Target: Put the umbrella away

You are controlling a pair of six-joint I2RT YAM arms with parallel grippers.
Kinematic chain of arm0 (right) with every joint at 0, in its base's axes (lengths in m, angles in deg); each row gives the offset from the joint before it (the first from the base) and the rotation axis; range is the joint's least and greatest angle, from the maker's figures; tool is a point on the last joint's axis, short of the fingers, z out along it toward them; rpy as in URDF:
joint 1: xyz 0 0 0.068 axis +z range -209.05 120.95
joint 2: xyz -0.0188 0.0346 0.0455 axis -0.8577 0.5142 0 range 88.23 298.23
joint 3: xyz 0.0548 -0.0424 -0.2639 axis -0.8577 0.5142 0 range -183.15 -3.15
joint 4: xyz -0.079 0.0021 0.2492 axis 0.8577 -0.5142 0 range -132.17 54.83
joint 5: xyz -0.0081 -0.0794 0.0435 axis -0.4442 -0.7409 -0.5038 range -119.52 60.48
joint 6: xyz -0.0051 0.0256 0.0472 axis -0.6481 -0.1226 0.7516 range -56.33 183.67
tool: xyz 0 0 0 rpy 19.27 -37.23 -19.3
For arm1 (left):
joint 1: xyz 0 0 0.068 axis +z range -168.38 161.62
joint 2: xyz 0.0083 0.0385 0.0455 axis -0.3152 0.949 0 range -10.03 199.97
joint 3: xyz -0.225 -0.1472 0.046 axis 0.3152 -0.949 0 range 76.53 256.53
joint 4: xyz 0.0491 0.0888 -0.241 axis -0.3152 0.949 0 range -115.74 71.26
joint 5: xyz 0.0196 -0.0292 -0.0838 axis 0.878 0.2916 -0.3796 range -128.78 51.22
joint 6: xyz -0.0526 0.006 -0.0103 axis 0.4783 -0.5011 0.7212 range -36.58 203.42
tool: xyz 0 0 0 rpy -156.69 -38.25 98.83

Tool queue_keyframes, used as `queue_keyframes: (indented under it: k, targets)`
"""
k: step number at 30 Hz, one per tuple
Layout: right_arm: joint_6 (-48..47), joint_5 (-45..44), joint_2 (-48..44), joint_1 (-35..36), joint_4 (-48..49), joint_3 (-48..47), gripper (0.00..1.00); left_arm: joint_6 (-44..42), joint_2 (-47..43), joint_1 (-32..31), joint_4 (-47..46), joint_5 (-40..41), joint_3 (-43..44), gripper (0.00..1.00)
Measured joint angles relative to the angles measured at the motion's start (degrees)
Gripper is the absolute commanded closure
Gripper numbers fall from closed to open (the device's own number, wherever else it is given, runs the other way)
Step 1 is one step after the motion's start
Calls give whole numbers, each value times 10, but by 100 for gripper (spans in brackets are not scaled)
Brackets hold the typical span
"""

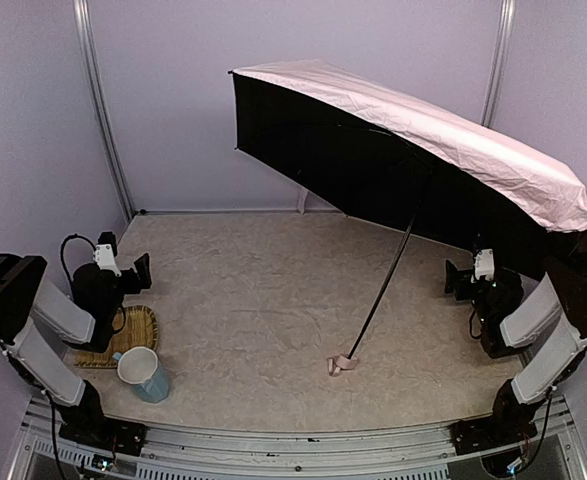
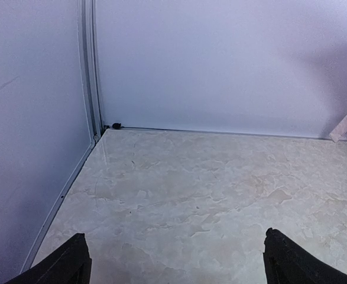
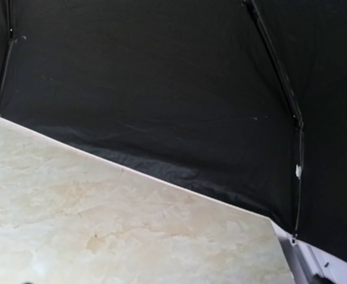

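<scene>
Left claw [image 2: 176, 263] sits wide apart and empty, right claw [image 1: 460, 280] too; open umbrella [image 1: 423, 140] leans over right claw, shaft [image 1: 388, 275] slanting down to handle [image 1: 341, 365] on bench [image 1: 243, 300] at its near-left, so right arm is closer.

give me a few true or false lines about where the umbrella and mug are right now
1. The umbrella is open. True.
2. Its handle rests on the table. True.
3. The left fingers grip the umbrella. False: they are spread open and empty, with only bare table ahead.
4. The mug stands under the umbrella. False: it stands near the left arm, by the mat.
</scene>
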Motion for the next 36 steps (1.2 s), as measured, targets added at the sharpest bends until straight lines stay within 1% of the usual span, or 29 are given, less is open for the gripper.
queue_keyframes:
  k: [7, 11, 13, 14, 15, 16, 17, 19, 21, 23, 24, 25, 27, 31, 33, 36]
  targets:
    - [0, 0, 0, 0, 0, 0, 0, 1, 0, 2, 0, -5, 0, 1]
    - [2, 24, -3, -10, -7, -3, 0, 15, -8, 12, 9, -5, 0, 1]
    - [-1, 45, -25, -15, -50, -14, 0, 23, -26, 12, 26, 15, 2, 1]
    - [-2, 54, -40, -15, -78, -24, 0, 26, -39, 10, 50, 33, 11, 1]
    - [1, 66, -66, -16, -141, -52, 0, 32, -54, 6, 84, 56, 27, 1]
    - [5, 75, -82, -16, -178, -77, 0, 38, -70, 2, 121, 81, 50, 1]
    - [14, 95, -103, -16, -232, -115, 0, 40, -85, -1, 144, 103, 69, 2]
    - [36, 137, -128, -16, -300, -175, 0, 41, -137, -9, 185, 151, 110, 5]
    - [69, 180, -147, -12, -351, -220, 0, 43, -198, -18, 227, 181, 155, 7]
    - [105, 220, -159, -5, -379, -235, 0, 46, -249, -38, 280, 194, 216, 7]
    - [126, 241, -165, 0, -389, -233, 0, 46, -264, -53, 302, 198, 240, 8]
    - [153, 264, -172, 9, -395, -225, 0, 44, -286, -85, 324, 202, 270, 8]
    - [188, 295, -185, 25, -394, -202, 0, 35, -319, -151, 348, 203, 292, 8]
    - [266, 348, -218, 51, -374, -147, 0, 13, -370, -322, 397, 196, 289, 9]
    - [290, 363, -229, 62, -372, -138, 0, 7, -372, -400, 418, 192, 286, 8]
    - [313, 365, -239, 91, -361, -132, 0, 4, -353, -492, 444, 183, 283, 8]
